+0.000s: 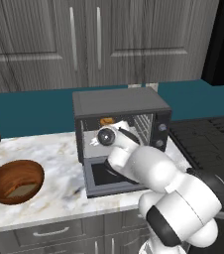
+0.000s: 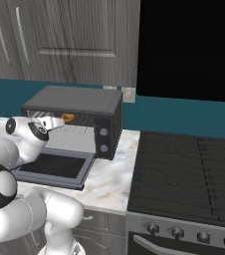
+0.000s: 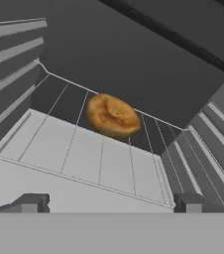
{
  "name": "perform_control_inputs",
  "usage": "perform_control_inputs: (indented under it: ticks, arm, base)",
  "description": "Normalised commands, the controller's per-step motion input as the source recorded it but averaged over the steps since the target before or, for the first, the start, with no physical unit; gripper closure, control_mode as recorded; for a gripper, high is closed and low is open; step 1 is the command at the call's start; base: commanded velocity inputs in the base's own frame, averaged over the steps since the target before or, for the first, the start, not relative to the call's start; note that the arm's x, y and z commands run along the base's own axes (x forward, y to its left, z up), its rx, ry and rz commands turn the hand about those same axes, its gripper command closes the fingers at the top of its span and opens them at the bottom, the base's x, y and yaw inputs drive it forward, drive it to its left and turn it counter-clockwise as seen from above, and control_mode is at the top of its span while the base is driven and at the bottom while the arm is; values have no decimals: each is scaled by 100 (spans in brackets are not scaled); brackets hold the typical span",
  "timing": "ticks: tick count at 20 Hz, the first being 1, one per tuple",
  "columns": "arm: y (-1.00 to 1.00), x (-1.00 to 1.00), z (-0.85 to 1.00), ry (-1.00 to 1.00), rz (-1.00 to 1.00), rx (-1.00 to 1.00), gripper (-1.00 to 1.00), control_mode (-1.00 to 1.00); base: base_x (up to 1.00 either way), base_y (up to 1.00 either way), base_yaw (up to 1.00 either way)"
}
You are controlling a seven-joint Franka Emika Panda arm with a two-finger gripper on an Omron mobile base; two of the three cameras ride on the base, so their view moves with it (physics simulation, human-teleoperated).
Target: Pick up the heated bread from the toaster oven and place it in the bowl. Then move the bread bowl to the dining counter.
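Wooden bowl (image 1: pixel 15 181) sits left on the marble worktop, well apart. Toaster oven (image 1: pixel 119 104) door down; bun (image 3: pixel 112 115) on wire rack toward the back, straight ahead of gripper (image 3: pixel 109 202), fingers spread wide, empty, bun centred between them.

Arm stretched forward, hand (image 3: pixel 106 203) open, holding nothing.

Grey wood-grain wall cabinets (image 1: pixel 84 39) hang over a teal backsplash (image 1: pixel 29 111), marble worktop (image 1: pixel 59 173) and black stovetop (image 2: pixel 184 174).
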Motion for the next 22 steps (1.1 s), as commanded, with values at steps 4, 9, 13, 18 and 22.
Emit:
perform_control_inputs:
  ticks: [4, 9, 13, 18, 22]
  arm:
    - [20, 2, -16, -3, 0, -8, -100, -100]
    - [14, 11, -13, -5, 0, -7, -100, -100]
    - [3, 19, -15, -6, 0, -6, -100, -100]
    - [0, 15, -15, -4, 0, -6, -100, -100]
    - [0, 9, -14, -5, 0, -5, -100, -100]
  base:
    - [0, 0, 0]
    - [0, 0, 0]
    - [0, 0, 0]
    - [0, 0, 0]
    - [0, 0, 0]
